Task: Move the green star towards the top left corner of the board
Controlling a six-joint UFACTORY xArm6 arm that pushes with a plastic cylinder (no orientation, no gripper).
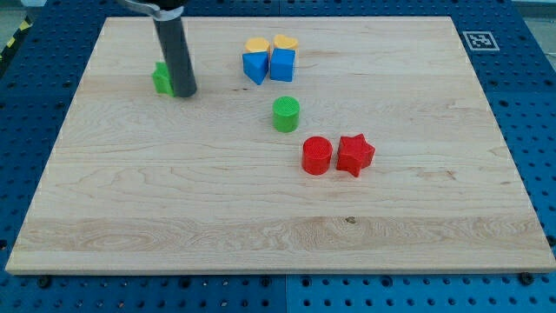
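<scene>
The green star [162,79] lies near the board's top left, partly hidden behind my rod. My tip [185,92] touches down right beside it, on its right and slightly below. A green cylinder [286,114] stands near the board's middle. A red cylinder [317,156] and a red star [355,155] sit side by side below and right of it.
Two blue blocks [254,66] [282,64] sit side by side at the top middle, with an orange block [256,44] and a yellow block [286,42] just above them. The wooden board [130,209] lies on a blue perforated table. A marker tag [479,39] is at the top right corner.
</scene>
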